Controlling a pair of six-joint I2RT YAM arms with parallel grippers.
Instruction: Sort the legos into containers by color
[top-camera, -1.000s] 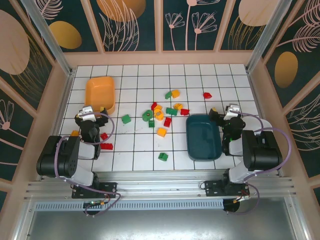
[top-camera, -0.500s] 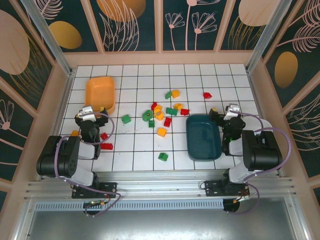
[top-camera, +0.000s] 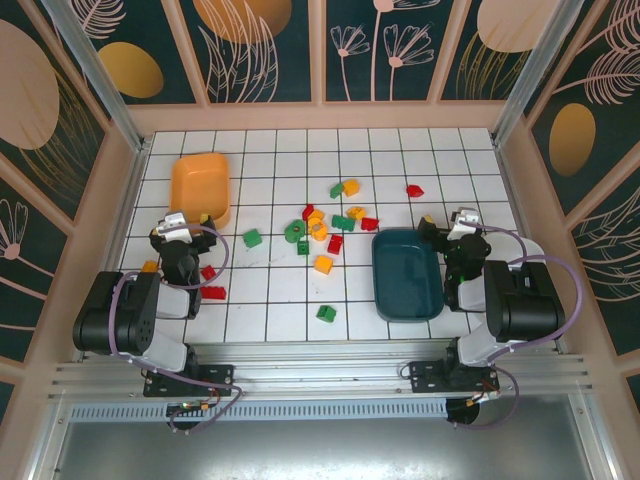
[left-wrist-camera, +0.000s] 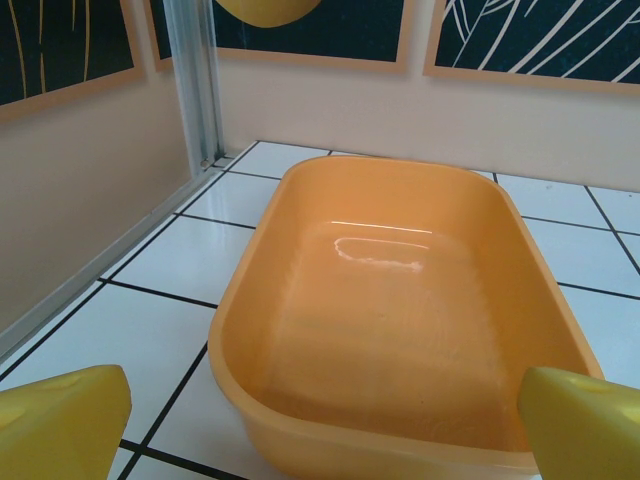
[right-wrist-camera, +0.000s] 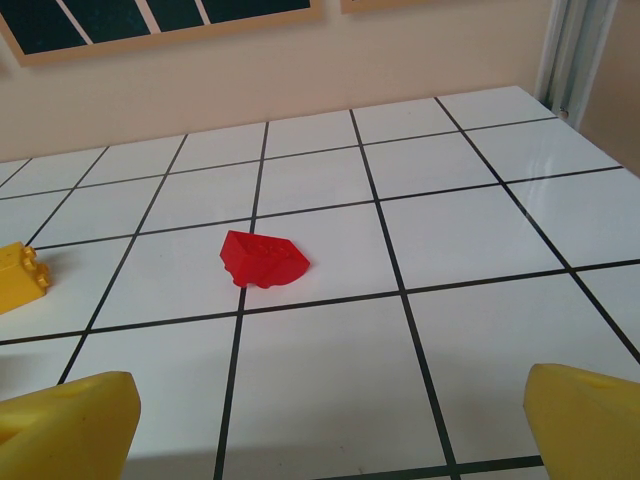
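Across the middle of the white tiled table (top-camera: 400, 160) lie the small red, green and yellow-orange plastic lego bricks (top-camera: 318, 228), between a shallow orange plastic tray (top-camera: 200, 185) and a shallow dark teal plastic tray (top-camera: 408, 275), with one red brick (right-wrist-camera: 263, 260) ahead of the right gripper (right-wrist-camera: 325, 420). That gripper and the left gripper (left-wrist-camera: 320, 425) stand wide open, holding nothing. The bricks look light, rigid and smooth, so a low pinch across two flat sides seems best, or they may skitter.
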